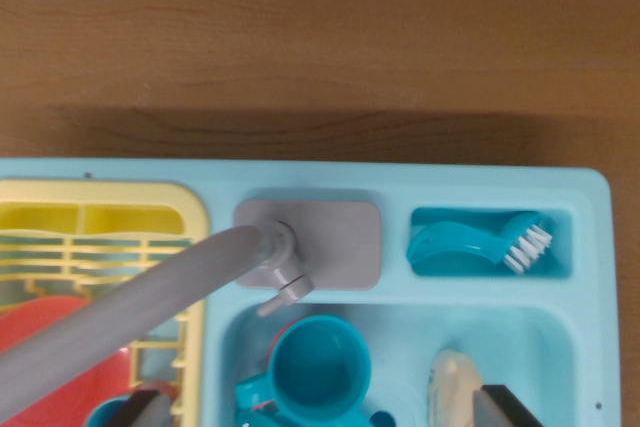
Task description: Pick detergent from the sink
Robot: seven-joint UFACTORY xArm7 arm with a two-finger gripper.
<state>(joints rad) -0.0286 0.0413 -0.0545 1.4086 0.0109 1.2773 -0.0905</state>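
A cream-coloured detergent bottle lies in the light-blue sink basin, at the wrist view's lower right, cut off by the bottom edge. My gripper is open above the basin. Its dark fingertips show only at the bottom edge, and the one on the wrist view's right sits right beside the bottle. A teal cup stands in the basin between the fingers, mouth up. Nothing is held.
A grey faucet slants from its base plate toward the lower left. A yellow dish rack holds a red plate. A teal brush lies in a small compartment. A wooden tabletop lies beyond the sink.
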